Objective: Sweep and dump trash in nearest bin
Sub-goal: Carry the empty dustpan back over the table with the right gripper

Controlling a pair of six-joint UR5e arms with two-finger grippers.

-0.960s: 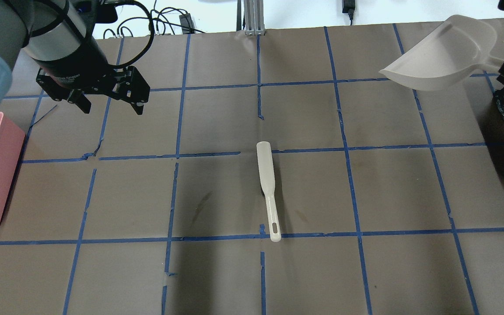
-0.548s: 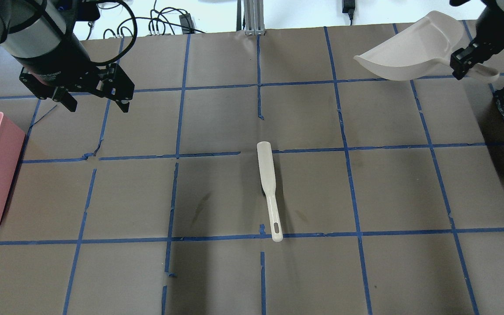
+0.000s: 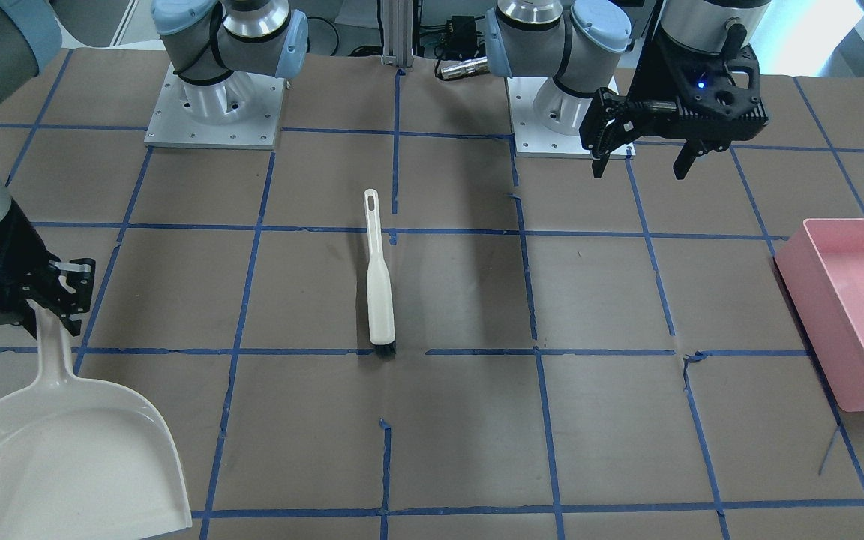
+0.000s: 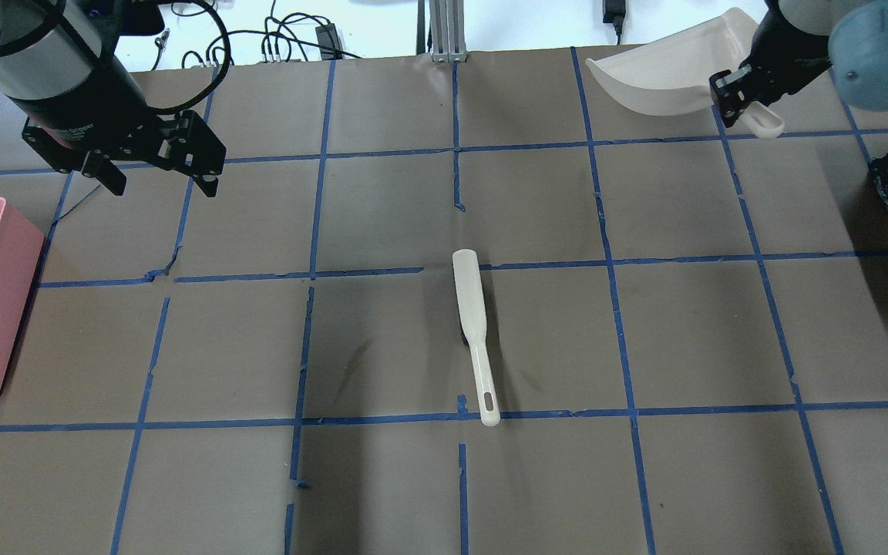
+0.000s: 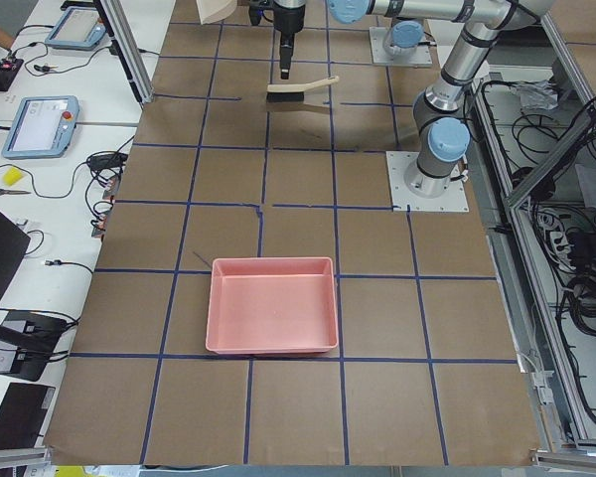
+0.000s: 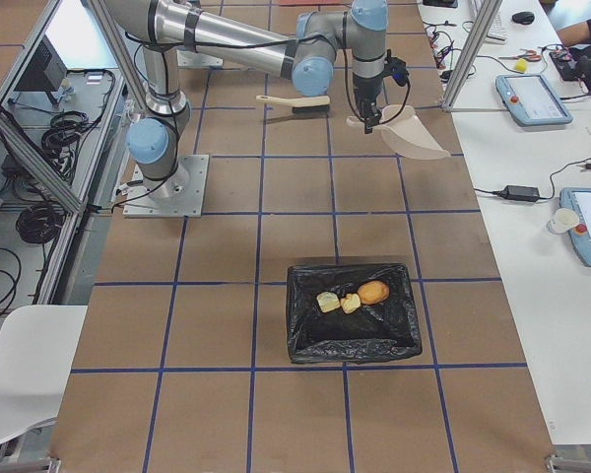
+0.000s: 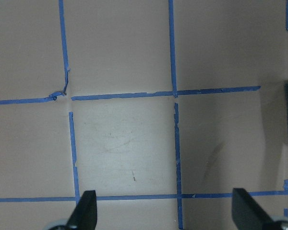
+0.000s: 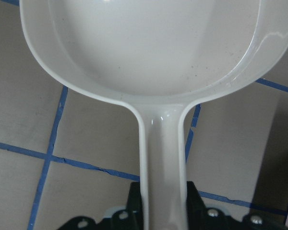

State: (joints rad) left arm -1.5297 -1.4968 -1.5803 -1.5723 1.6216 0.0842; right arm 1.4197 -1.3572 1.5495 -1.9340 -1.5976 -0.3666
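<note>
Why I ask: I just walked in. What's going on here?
The right gripper holds the empty dustpan by its handle, raised over the table's far edge. The left gripper hangs open, holding nothing. The brush lies alone mid-table. Three trash pieces sit in the black bin; the pink bin is empty, so dumping looks done.

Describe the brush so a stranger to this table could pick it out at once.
Go to the middle of the brown table gridded with blue tape. The brush lies there alone: slim, cream-white, dark bristles under its broad end, a slot in its handle tip. The only other cream thing, the dustpan, is a wide scoop held off the table at an edge.
</note>
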